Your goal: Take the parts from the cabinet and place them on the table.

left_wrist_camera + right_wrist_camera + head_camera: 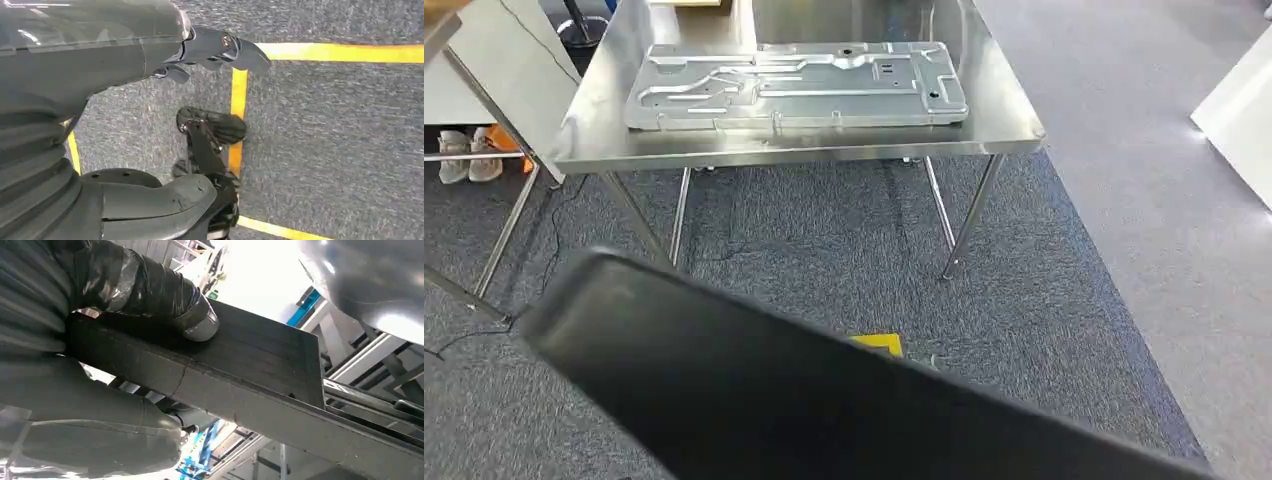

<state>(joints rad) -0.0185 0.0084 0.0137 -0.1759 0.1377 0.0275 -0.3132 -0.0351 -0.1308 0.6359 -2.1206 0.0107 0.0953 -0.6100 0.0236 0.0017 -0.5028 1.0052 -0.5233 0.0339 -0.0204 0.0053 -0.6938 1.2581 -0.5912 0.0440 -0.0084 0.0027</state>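
A large flat black panel point(824, 400) crosses the near foreground of the head view, tilted, with its far edge toward the table. My right hand point(100, 295) grips this black panel point(260, 365) at its edge, fingers point(195, 320) on one face and thumb point(100, 440) on the other. A silver stamped metal plate point(794, 85) lies flat on the steel table point(1004, 120) ahead. My left hand point(100, 75) hangs over the carpet with its fingers point(220, 45) and thumb point(160, 200) apart, holding nothing.
Grey carpet with a yellow tape mark point(879, 343) lies between me and the table legs point(969, 220). A metal rack with shoes point(469, 155) stands at the left. A white object point(1239, 110) sits at the right edge. Yellow floor lines point(239, 95) run under my left hand.
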